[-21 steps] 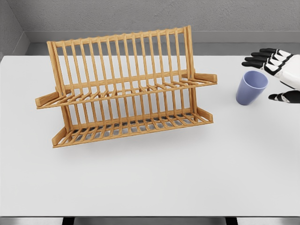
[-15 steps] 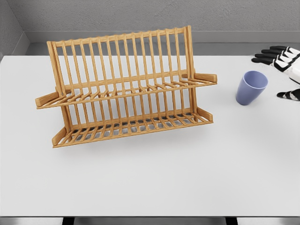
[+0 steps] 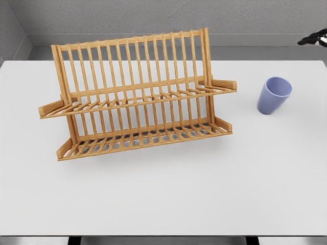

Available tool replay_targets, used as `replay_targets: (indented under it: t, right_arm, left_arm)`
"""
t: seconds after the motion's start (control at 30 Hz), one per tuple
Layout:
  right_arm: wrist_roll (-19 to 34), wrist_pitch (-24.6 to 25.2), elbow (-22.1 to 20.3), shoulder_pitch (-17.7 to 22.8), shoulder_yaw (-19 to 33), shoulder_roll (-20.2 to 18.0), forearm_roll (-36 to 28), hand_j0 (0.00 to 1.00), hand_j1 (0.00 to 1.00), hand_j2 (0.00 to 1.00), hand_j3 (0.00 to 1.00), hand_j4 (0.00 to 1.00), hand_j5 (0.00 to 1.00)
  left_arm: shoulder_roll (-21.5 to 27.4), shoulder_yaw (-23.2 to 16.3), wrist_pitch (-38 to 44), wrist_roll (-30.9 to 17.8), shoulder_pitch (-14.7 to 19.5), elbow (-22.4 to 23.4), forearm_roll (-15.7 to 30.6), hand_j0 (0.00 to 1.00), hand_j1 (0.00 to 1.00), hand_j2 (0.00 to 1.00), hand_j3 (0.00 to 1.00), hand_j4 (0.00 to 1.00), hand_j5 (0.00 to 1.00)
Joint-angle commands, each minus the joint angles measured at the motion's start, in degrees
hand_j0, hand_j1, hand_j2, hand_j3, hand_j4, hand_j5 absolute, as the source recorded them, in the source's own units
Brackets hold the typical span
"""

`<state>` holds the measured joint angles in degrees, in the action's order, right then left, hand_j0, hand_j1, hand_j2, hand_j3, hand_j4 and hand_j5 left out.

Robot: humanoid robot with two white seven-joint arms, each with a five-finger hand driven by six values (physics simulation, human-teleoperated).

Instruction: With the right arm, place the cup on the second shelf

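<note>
**A:** Head view check. Your cup (image 3: 274, 95) stands upright on the desk (image 3: 204, 194), right of the rack (image 3: 138, 97), well apart from it, mouth tipped slightly toward camera. Nothing touching it.

**B:** And the hand?

**A:** Only a sliver of the right hand (image 3: 316, 39) shows at the top right edge, a few dark fingertips. Can't tell if it's released or clenched. It holds nothing you can see, and it's well apart from the cup. Left arm isn't in view.

**B:** So which step are you calling?

**A:** Reach, not yet grasp. Cup is untouched on the desk, both rack shelves are bare. My read: task is at the start.

**B:** Next move?

**A:** You need to bring the right hand down and in toward the cup from the right, fingers spread wide enough to wrap the wall, then close around the middle. The cup tapers toward the base, so grip high enough that it doesn't slip down through. Then lift clear and carry left to the upper shelf (image 3: 153, 97), if that's the one counted as second.

**B:** Risks?

**A:** The shelf is slatted and slopes, with uprights close together. Set the cup between uprights, base flat across slats, or it may tip. Watch the shelf's right end arm on the approach.
</note>
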<state>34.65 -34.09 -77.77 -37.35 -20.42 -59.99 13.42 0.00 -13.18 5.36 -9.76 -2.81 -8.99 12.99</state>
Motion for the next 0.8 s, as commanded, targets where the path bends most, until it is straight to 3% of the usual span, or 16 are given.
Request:
replay_targets:
  t: [0.0, 0.07, 0.17, 0.33, 0.77]
  right_arm:
    - [0.3, 0.2, 3.7, -0.3, -10.0, 3.1, 0.2, 1.0, 1.0, 1.0, 1.0, 1.0, 1.0]
    - [0.3, 0.2, 3.9, -1.8, -12.1, 4.1, 0.3, 1.0, 1.0, 1.0, 1.0, 1.0, 1.0]
    - [0.3, 0.2, 9.1, -7.5, -15.9, 6.8, 0.3, 1.0, 1.0, 1.0, 1.0, 1.0, 1.0]
    - [0.3, 0.2, 11.1, -9.7, -16.0, 8.3, 0.4, 1.0, 1.0, 1.0, 1.0, 1.0, 1.0]
    - [0.3, -0.1, 18.4, -10.2, -17.7, 10.8, 1.3, 1.0, 1.0, 1.0, 1.0, 1.0, 1.0]
  left_arm:
    - [0.0, 0.0, 0.0, 0.0, 0.0, 0.0, 0.0, 1.0, 1.0, 1.0, 1.0, 1.0, 1.0]
    - [0.0, 0.0, 0.0, 0.0, 0.0, 0.0, 0.0, 1.0, 1.0, 1.0, 1.0, 1.0, 1.0]
    - [0.0, 0.0, 0.0, 0.0, 0.0, -0.1, 0.0, 1.0, 1.0, 1.0, 1.0, 1.0, 1.0]
    - [0.0, 0.0, 0.0, 0.0, 0.0, -0.1, 0.0, 1.0, 1.0, 1.0, 1.0, 1.0, 1.0]
    - [0.0, 0.0, 0.0, -0.1, 0.0, -0.1, 0.0, 1.0, 1.0, 1.0, 1.0, 1.0, 1.0]
